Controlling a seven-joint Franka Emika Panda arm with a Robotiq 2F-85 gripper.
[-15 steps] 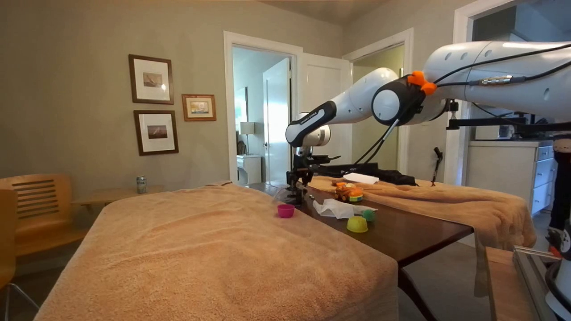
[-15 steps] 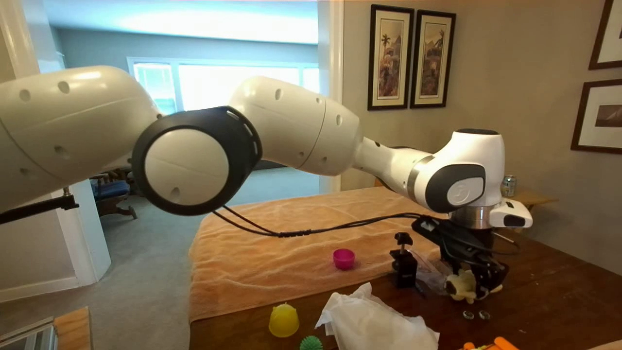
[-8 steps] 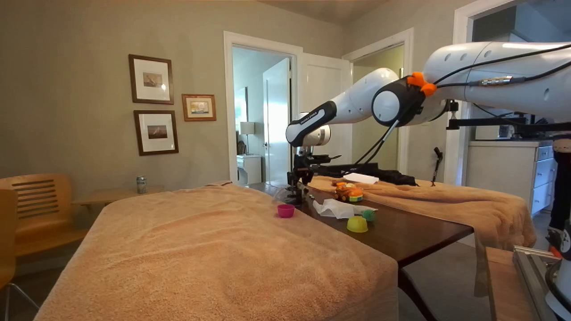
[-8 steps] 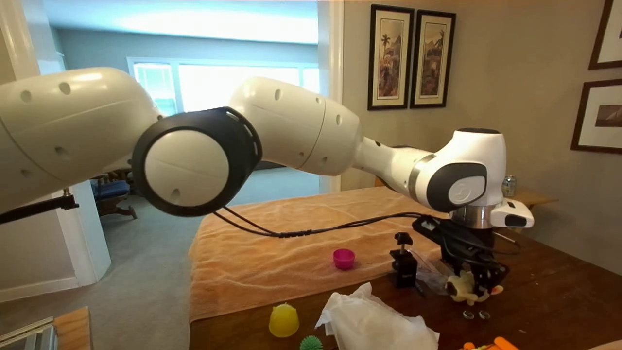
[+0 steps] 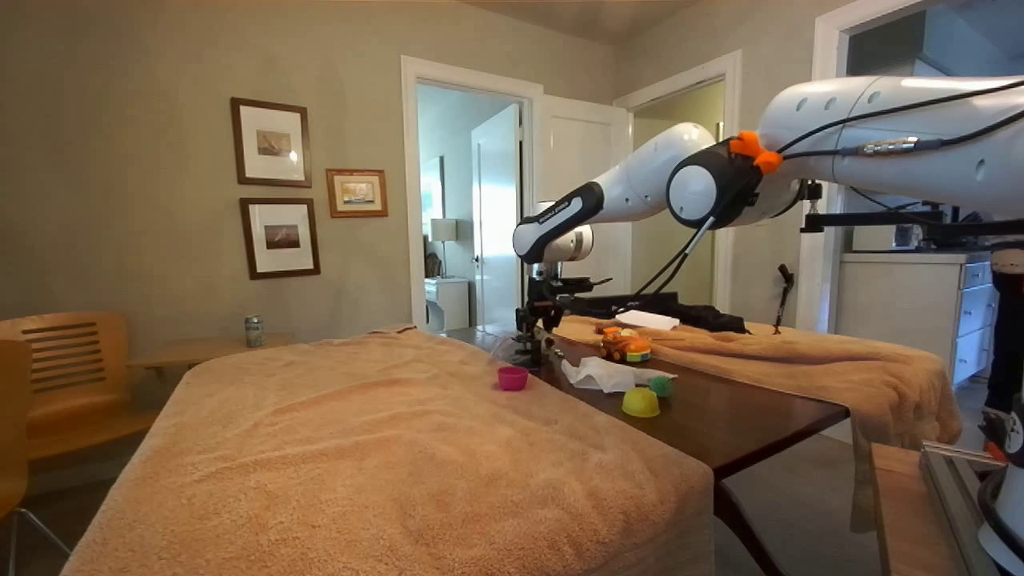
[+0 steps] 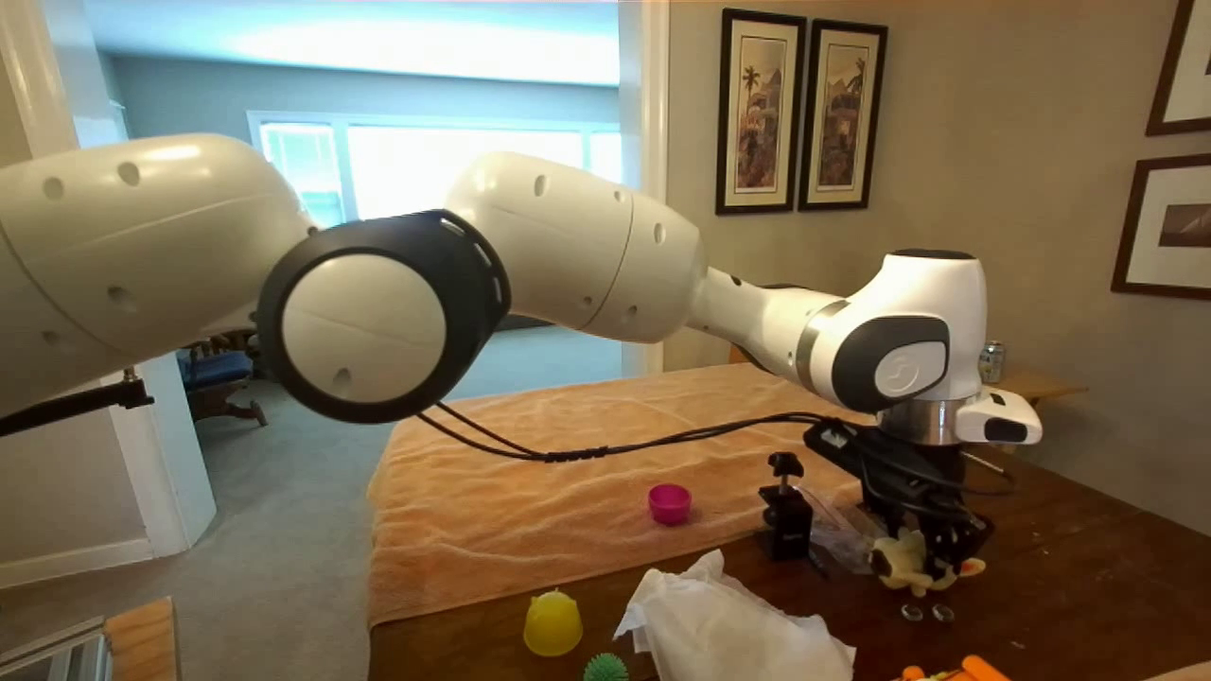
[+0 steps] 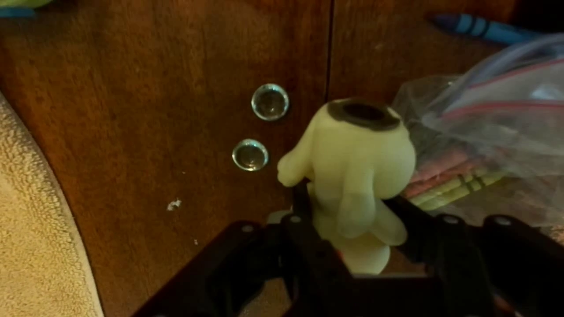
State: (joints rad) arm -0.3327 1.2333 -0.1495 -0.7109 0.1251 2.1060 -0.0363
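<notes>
In the wrist view, the figurine [image 7: 365, 154] sits in my hand [image 7: 352, 204]. Around it on the bench [image 7: 176, 110] I see two discs [image 7: 270, 102] at nine and ten o'clock, a towel [image 7: 37, 211] farther out at nine, a bag [image 7: 493, 136] holding crayons [image 7: 460, 191] at three, a loose crayon [image 7: 493, 31] between one and two. In an exterior view, a clamp [image 6: 790, 532] stands at nine, paper [image 6: 733, 629] at eight.
</notes>
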